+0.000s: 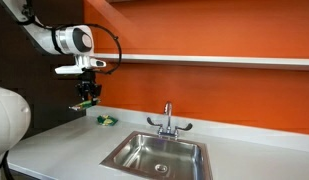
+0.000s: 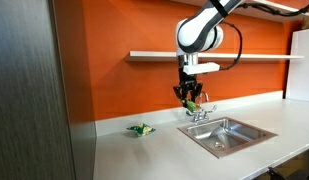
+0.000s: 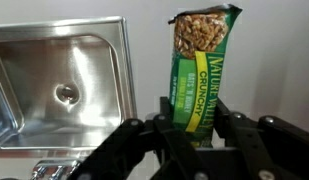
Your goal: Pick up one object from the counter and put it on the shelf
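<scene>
One flat green packet (image 3: 204, 70) is clamped in my pincer (image 3: 199, 128), held clear above the pale surface (image 1: 64, 150), beside the sink (image 1: 154, 155) and below the shelf (image 1: 214, 60) on the orange wall (image 1: 214, 30). I see a lumpier green-and-yellow item (image 1: 106, 120) lying on the surface near the wall.

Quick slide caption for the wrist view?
Gripper shut on a green granola bar, steel sink alongside.
</scene>
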Tool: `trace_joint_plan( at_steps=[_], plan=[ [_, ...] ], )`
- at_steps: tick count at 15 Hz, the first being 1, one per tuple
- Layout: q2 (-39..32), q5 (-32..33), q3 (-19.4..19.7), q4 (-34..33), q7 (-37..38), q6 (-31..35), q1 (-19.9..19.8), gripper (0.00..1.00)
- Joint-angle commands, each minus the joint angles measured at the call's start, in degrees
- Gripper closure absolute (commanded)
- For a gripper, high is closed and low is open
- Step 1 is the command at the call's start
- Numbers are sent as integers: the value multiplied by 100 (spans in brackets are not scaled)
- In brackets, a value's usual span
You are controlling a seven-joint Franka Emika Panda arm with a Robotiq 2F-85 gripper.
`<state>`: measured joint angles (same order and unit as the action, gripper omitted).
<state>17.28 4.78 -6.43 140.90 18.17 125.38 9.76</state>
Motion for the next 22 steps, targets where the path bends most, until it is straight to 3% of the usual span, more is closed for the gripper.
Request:
trace_joint_plan(
  at_steps=[1,10,22],
  plan=[
    [434,362,-374,-223,340,-454,-219,82],
    [1028,865,-651,-908,539,-888,-449,82],
    [892,1292,-795,-2117,442,-1316,-636,82]
  ],
)
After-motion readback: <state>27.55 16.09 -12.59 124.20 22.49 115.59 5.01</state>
